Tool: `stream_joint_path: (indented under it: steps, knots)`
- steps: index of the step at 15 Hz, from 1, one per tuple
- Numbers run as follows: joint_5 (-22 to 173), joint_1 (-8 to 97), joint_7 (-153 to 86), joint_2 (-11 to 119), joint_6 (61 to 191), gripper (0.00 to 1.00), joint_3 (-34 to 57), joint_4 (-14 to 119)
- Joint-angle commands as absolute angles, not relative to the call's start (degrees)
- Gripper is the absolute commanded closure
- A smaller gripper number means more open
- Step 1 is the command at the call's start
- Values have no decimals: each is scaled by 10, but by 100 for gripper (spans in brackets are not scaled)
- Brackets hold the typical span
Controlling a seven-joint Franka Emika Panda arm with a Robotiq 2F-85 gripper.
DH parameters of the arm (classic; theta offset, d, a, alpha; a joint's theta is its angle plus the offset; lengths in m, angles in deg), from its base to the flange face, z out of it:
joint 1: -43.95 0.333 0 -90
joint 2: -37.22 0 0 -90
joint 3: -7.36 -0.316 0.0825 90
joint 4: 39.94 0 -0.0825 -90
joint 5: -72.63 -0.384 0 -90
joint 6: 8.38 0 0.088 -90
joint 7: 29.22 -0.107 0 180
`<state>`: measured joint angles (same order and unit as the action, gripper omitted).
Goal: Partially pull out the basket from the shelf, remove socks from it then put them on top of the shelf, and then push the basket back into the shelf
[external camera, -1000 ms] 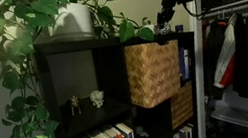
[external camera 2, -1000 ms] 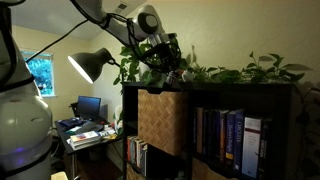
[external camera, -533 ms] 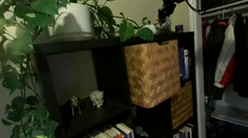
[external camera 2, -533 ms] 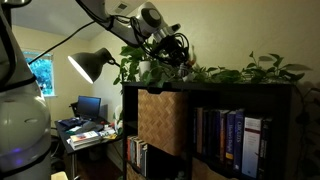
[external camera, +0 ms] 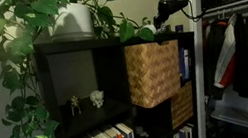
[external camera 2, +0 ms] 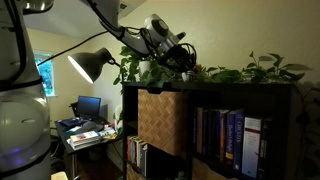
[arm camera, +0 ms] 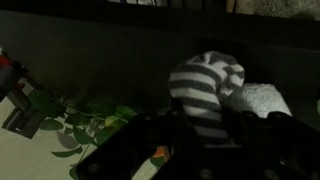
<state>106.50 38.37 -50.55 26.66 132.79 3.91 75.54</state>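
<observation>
In both exterior views the gripper (external camera: 163, 18) (external camera 2: 186, 63) hangs just above the top of the shelf (external camera: 70, 48) (external camera 2: 240, 88), over the basket (external camera: 153, 72) (external camera 2: 160, 120), which juts partly out of the shelf's upper cubby. The wrist view is dark, but the jaws look clamped on a striped sock (arm camera: 205, 88) above the shelf's top, with a white sock (arm camera: 258, 100) touching it.

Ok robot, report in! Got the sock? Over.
Gripper shut on striped sock, above shelf top. Basket jutting partway out. Plant leaves close beside.

gripper (external camera: 161, 16) angled down, arm (external camera 2: 120, 28) outstretched high
</observation>
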Motion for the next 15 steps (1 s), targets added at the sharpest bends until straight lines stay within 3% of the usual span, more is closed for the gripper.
stream_joint_path:
  steps: [1,2,10,15]
  knots:
    - [1116,379,-541,300,1353,89,36,727]
    - [1124,382,-546,305,1354,49,38,722]
    - [1118,399,-544,277,1319,1,38,705]
    - [999,420,-472,238,1267,0,40,728]
